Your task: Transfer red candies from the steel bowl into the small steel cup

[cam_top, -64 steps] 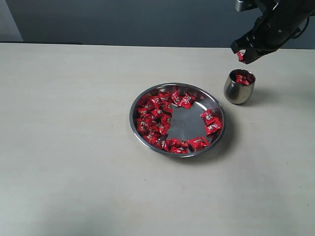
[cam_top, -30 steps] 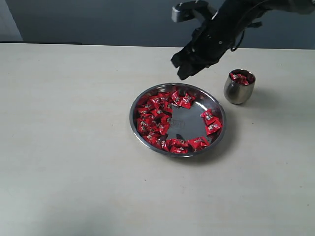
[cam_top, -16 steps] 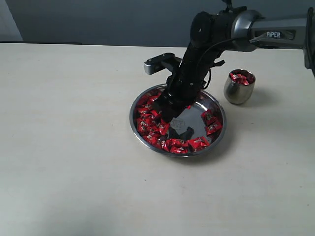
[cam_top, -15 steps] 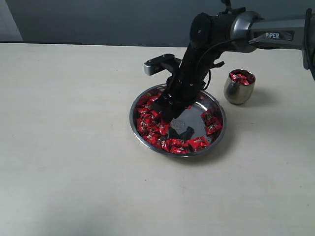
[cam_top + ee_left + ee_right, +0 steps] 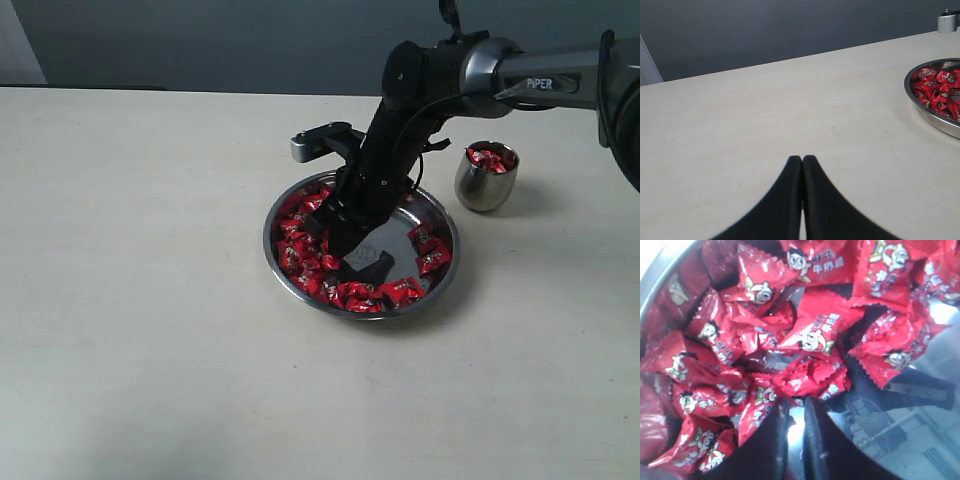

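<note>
The left gripper (image 5: 802,159) was seen pressed tight shut over bare table (image 5: 740,115), well left of the steel bowl (image 5: 267,240). The red candies (image 5: 300,255) were heaped mostly on the bowl's left side, with the right gripper (image 5: 795,401) stuck down among them. Its fingers were nearly together at a crumpled candy (image 5: 810,377), but an actual grip couldn't be made out. Further back right, the small steel cup (image 5: 487,185) was parked upright near the bowl.

Right arm (image 5: 430,85): you see it slant down from the right into the steel bowl (image 5: 398,240).
Right end effector (image 5: 338,245): tip buried among the red candies (image 5: 303,250); grip unreadable.
Candy spread: crowded left and along the near rim, few at right.
Small steel cup (image 5: 486,185): upright on the surface (image 5: 150,300), beside the bowl, holding red candies.
</note>
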{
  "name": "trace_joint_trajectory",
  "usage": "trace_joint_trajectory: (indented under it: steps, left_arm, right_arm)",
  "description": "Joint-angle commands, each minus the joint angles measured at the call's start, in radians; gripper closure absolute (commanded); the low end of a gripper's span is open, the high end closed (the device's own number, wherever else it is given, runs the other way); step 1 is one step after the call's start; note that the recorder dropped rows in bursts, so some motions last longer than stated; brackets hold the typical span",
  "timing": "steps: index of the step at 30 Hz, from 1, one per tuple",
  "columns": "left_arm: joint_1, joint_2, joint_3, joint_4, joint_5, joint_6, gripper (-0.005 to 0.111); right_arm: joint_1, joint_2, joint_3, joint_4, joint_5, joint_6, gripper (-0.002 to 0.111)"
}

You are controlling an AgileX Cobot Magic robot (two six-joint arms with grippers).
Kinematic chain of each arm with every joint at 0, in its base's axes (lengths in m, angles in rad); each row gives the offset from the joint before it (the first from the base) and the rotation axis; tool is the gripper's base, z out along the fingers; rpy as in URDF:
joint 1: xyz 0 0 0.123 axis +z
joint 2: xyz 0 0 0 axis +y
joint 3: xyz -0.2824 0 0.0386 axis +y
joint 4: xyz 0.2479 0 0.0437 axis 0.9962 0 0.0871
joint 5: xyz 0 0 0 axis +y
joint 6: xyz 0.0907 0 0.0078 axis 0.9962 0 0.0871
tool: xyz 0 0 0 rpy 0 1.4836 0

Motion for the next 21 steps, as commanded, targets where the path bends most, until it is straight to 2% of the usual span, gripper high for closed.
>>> trace_joint_trajectory:
  steps: [1, 6, 7, 11, 12, 14, 17, 21]
  left_arm:
    - [-0.003, -0.004, -0.001, -0.001, -0.006, -0.004, 0.106]
    - [-0.003, -0.004, -0.001, -0.001, -0.006, -0.004, 0.106]
    - [-0.003, -0.004, -0.001, -0.001, -0.006, -0.004, 0.106]
    - [-0.003, -0.004, -0.001, -0.001, -0.006, -0.004, 0.106]
    - [-0.003, -0.004, -0.001, -0.001, -0.006, -0.004, 0.106]
    - [-0.003, -0.004, -0.001, -0.001, -0.006, -0.004, 0.106]
    - [-0.003, -0.004, -0.001, -0.001, -0.006, -0.004, 0.106]
    - [-0.003, -0.004, -0.001, -0.001, -0.006, -0.004, 0.106]
  right_arm:
    - [-0.003, 0.005, -0.002, -0.001, -0.008, -0.018, 0.108]
    - [-0.004, -0.006, -0.002, -0.013, 0.008, -0.018, 0.106]
    - [-0.004, -0.011, -0.002, -0.01, 0.015, -0.02, 0.1]
    - [-0.004, -0.017, -0.002, 0.001, 0.03, -0.06, 0.063]
    - [-0.004, -0.017, -0.002, 0.001, 0.03, -0.06, 0.06]
    - [-0.004, -0.015, -0.002, 0.017, 0.019, -0.06, 0.06]
    - [-0.003, -0.014, -0.002, 0.045, 0.006, -0.06, 0.068]
    - [-0.003, -0.014, -0.002, 0.047, -0.004, -0.06, 0.089]
